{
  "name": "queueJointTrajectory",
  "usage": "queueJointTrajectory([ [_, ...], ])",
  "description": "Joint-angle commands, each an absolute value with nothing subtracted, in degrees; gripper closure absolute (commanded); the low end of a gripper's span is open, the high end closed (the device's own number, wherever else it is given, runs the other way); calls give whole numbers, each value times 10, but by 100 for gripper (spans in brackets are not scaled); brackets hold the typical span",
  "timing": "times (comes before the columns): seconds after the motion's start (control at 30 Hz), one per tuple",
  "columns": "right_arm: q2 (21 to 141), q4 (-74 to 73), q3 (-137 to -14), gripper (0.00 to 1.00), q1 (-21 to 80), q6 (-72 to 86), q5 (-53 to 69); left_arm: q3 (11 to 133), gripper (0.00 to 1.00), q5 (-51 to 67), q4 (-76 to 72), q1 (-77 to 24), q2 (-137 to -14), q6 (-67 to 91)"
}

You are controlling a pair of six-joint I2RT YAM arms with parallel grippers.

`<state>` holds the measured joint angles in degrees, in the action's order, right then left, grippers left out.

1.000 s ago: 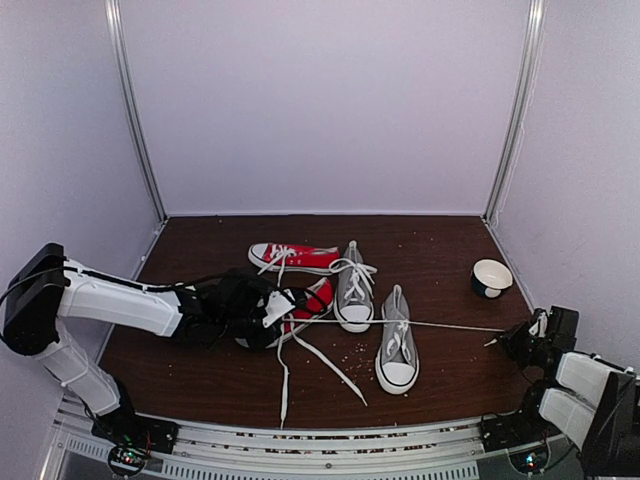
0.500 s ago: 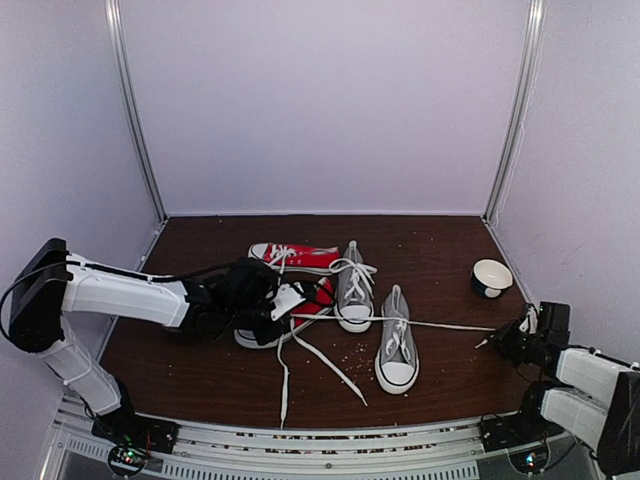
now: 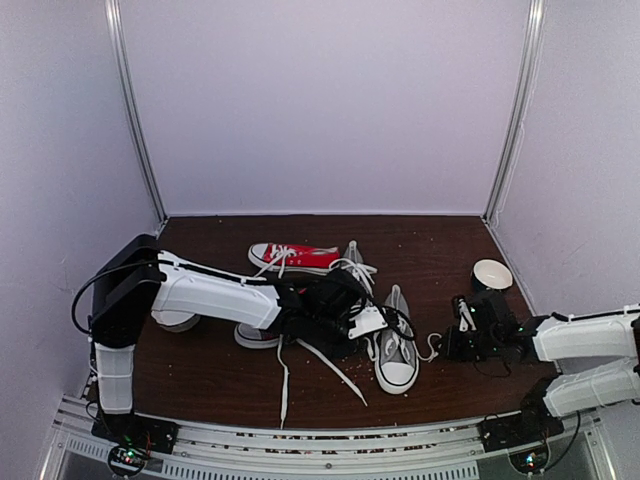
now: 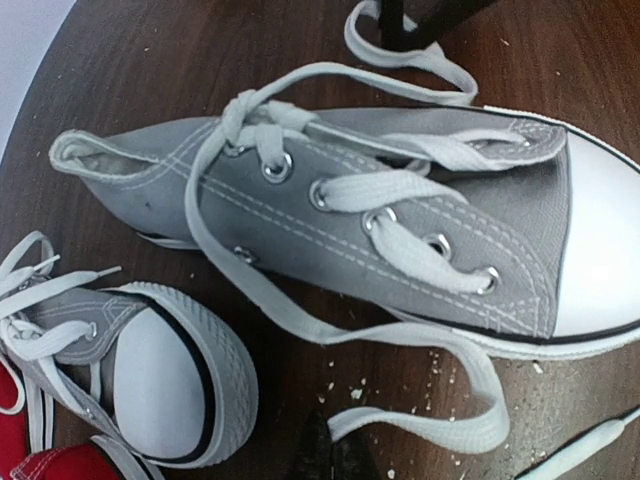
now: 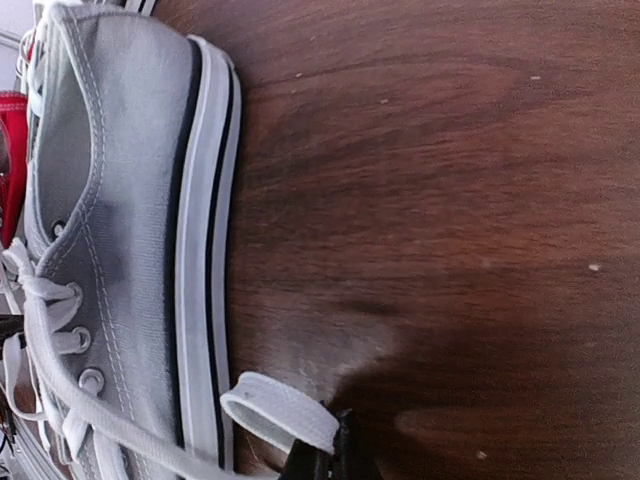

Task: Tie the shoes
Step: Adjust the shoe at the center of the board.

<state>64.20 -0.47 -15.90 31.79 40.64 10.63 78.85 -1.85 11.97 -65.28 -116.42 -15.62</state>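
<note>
Two grey shoes lie mid-table: the near one [image 3: 398, 348] and the far one [image 3: 352, 290], partly behind my left arm. In the left wrist view the near shoe [image 4: 400, 220] fills the frame, with the other's white toe [image 4: 160, 385] at lower left. My left gripper [image 4: 335, 462] is shut on the end of a white lace [image 4: 430, 425] that curls back to the shoe's eyelets. It sits at that shoe's left side [image 3: 377, 328]. My right gripper [image 5: 335, 462] is shut on a looped lace [image 5: 280, 410] beside the shoe's sole [image 5: 205, 250], to the right of the shoe [image 3: 447, 343].
Red sneakers [image 3: 295, 258] lie behind and left of the grey pair, one mostly under my left arm. A white bowl [image 3: 491, 272] stands at the right. Loose white laces [image 3: 322, 364] trail toward the front edge. Crumbs dot the brown tabletop [image 3: 200, 370].
Both arms have swung inward to the near grey shoe. The lace that was stretched taut between the two grippers now hangs slack in loops beside the shoe.
</note>
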Motion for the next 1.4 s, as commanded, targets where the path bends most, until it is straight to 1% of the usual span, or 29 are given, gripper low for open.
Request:
queueJointTrajectory([
  [0.0, 730, 51, -212, 100, 364, 402, 93, 844, 100, 7, 149, -655, -1201, -185],
  [0.1, 775, 64, -239, 100, 389, 399, 110, 864, 100, 23, 160, -658, -1219, -194],
  [0.27, 799, 119, -229, 100, 398, 436, 127, 917, 100, 49, 217, -669, -1256, -212],
  [0.63, 787, 151, -218, 100, 453, 506, 102, 881, 100, 88, 210, -668, -1227, -206],
  [0.77, 750, 112, -223, 100, 455, 507, 83, 861, 100, 83, 205, -663, -1201, -193],
  [0.93, 679, -9, -240, 100, 425, 448, 54, 823, 100, 66, 207, -643, -1126, -176],
  [1.13, 600, -226, -306, 100, 395, 350, 17, 796, 100, 0, 222, -629, -1032, -182],
  [1.27, 576, -345, -354, 100, 383, 305, 15, 793, 100, -47, 224, -625, -979, -181],
  [1.37, 585, -431, -393, 99, 379, 278, 26, 795, 100, -62, 210, -626, -946, -177],
])
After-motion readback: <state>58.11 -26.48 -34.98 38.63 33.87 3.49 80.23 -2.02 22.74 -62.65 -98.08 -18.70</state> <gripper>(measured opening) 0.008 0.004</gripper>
